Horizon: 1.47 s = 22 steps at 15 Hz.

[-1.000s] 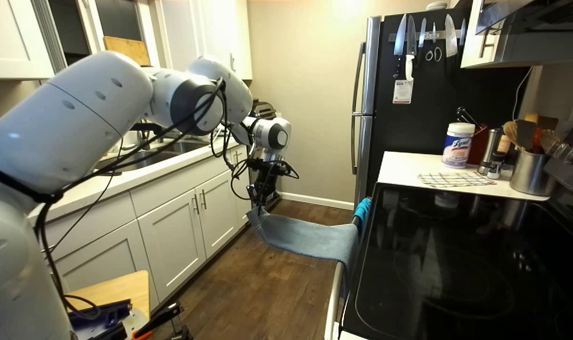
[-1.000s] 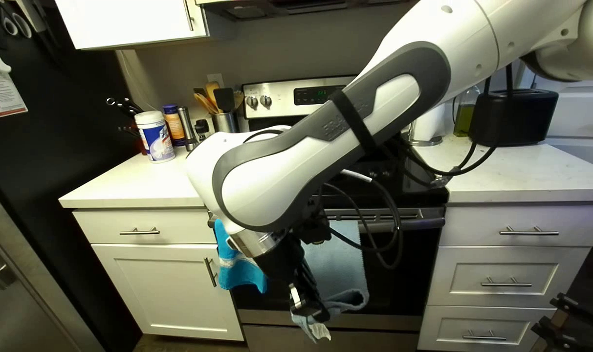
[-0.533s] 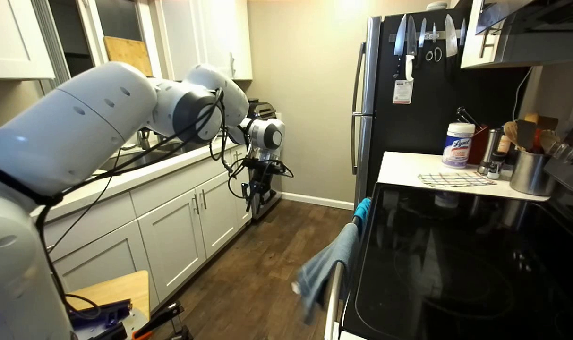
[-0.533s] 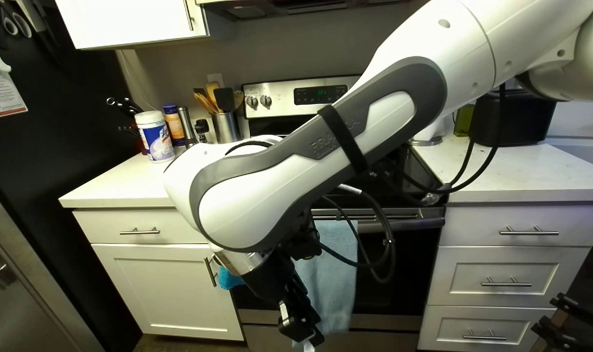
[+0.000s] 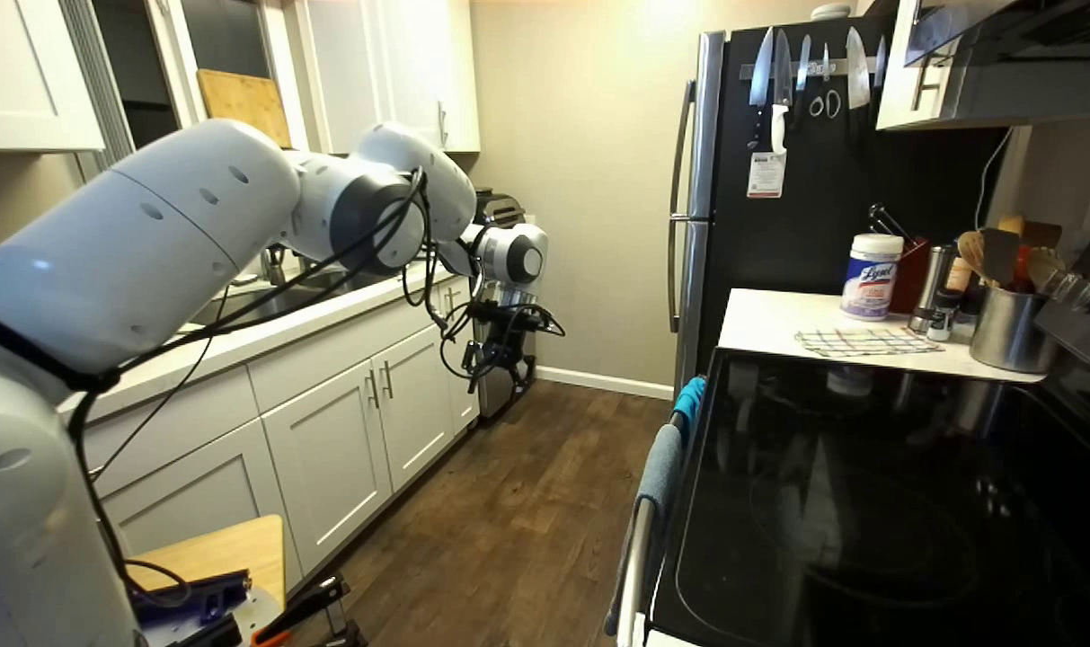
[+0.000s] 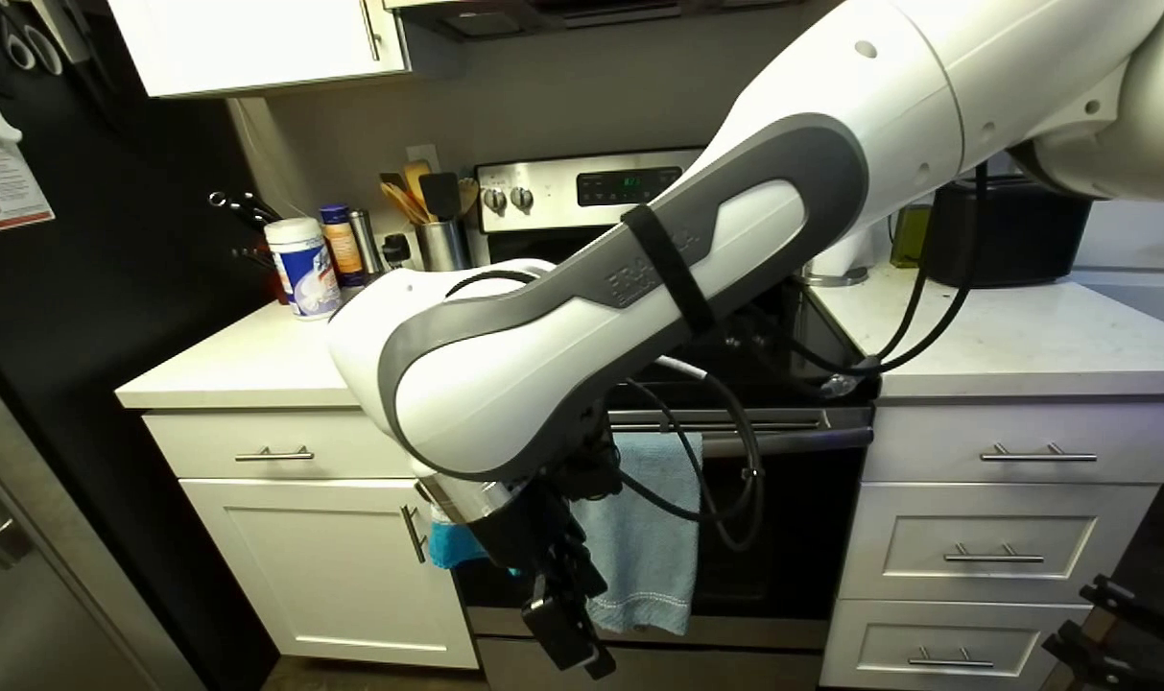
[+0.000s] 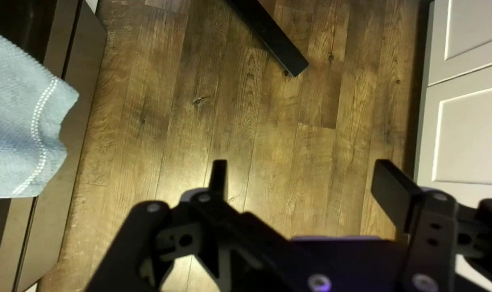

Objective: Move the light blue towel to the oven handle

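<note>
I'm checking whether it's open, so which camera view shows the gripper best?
The wrist view: the gripper looms up close, its fingers apart with floor between them. Both exterior views show it smaller and dark, the opening hard to judge.

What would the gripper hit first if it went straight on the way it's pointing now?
Most likely the wood floor, which shows between the open jaws of the gripper in the wrist view. The light blue towel hangs off to one side of that line. Depth is hard to judge.
</note>
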Motion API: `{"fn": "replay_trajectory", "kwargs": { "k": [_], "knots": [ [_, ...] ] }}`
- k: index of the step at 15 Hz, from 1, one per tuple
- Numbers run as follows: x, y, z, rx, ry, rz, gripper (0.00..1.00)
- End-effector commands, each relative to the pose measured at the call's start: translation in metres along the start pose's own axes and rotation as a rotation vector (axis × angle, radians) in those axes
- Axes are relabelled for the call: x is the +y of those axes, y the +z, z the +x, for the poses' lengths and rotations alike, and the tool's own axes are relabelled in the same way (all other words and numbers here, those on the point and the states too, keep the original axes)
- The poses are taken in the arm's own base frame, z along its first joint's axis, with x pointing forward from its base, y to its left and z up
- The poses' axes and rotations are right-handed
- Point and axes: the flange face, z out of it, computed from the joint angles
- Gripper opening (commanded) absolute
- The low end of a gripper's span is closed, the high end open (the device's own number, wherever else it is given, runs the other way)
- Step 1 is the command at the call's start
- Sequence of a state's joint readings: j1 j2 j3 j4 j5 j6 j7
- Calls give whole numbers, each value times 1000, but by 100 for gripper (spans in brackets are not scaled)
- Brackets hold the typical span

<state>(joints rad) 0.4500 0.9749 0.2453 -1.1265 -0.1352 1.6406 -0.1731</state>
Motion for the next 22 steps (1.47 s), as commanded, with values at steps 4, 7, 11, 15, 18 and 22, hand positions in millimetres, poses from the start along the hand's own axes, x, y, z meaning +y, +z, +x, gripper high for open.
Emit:
{"fn": "replay_trajectory", "kwargs": {
  "k": [4, 7, 11, 15, 18, 22],
  "knots": [
    [29, -40, -14, 215, 171, -85, 100],
    [44, -50, -23, 266, 299, -100, 100],
    [56, -47, -37, 253, 444, -102, 100],
    [66, -50, -51, 266, 562, -106, 100],
    [66, -60, -58, 290, 604, -122, 100],
    [62, -77, -64, 318, 633, -129, 100]
  ]
}}
